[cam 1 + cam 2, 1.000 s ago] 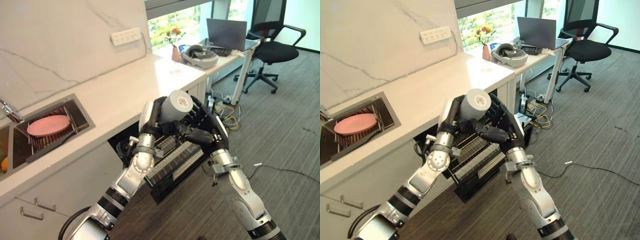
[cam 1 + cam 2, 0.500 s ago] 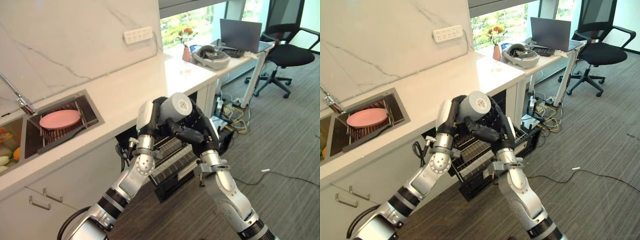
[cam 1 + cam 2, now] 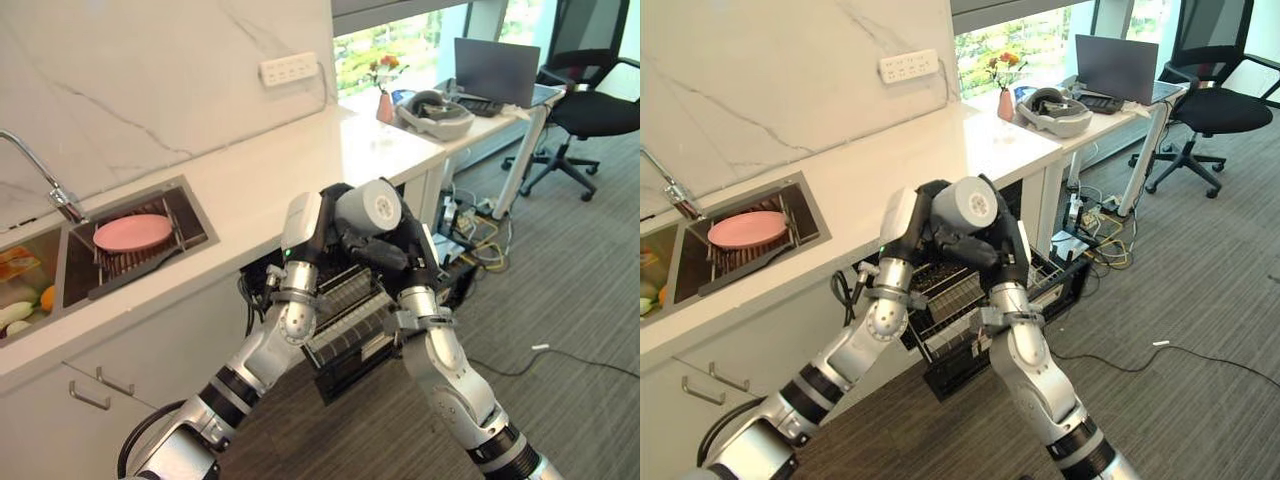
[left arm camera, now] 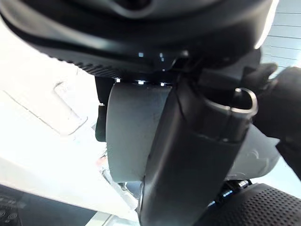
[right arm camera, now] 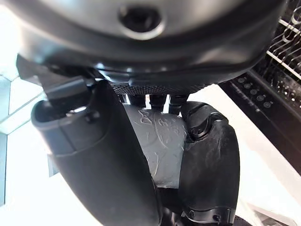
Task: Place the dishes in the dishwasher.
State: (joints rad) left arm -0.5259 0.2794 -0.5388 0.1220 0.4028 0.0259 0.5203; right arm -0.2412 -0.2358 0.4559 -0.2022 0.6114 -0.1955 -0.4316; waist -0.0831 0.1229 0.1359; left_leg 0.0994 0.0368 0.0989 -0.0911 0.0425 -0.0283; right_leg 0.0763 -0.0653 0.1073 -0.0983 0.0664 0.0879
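At about nine o'clock in the left eye view the sink (image 3: 185, 205) is set into the white counter (image 3: 290, 165). A pink plate (image 3: 132, 232) lies flat on the rack in it, not yet touched, with a dark utensil (image 3: 130, 273) beside it at its five o'clock. Further toward nine o'clock some vegetables (image 3: 25, 308) sit in the neighbouring basin.

At the centre, both arms meet over the open dishwasher. The left robot hand (image 3: 328, 215) has its fingers curled round a grey cup (image 3: 368, 207), whose round base faces the camera. The left wrist view shows the cup's grey wall behind a curled finger. The right robot hand (image 3: 392, 255) comes up from five o'clock and is open around the cup, not yet gripping it. In its own wrist view the thumb and fingers stand open about the scratched grey side, so the cup looks to be held by the left hand only.

Directly beneath, at six o'clock from the cup, the dishwasher rack (image 3: 350, 320) is pulled out from under the counter. I cannot tell whether it holds any dishes yet.

As a judgement, the task is at an early to middle stage: the cup is lifted and positioned above the rack but not set down, and the plate in the sink remains to be loaded afterwards.
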